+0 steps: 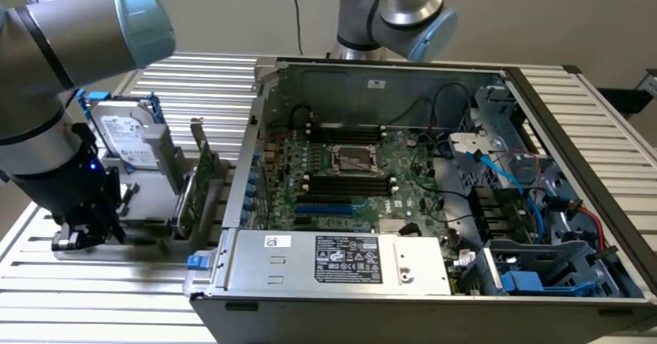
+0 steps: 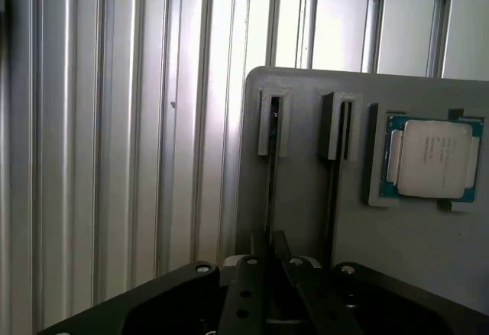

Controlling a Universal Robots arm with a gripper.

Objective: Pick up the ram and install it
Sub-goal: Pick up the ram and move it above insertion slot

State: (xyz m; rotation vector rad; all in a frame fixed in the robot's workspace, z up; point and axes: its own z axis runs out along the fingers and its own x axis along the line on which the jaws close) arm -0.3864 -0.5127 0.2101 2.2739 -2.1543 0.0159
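Wrist view: black gripper point(image 2: 271, 249) pinching thin dark ram point(image 2: 273, 159) edge-on

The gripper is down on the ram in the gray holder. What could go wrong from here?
1. The gripper looks closed on the thin ram; it could slip, or tilt and bind in its slot.
2. The neighbouring slot is close; the gripper may snag it.
3. A jolt to the holder could shift the CPU.
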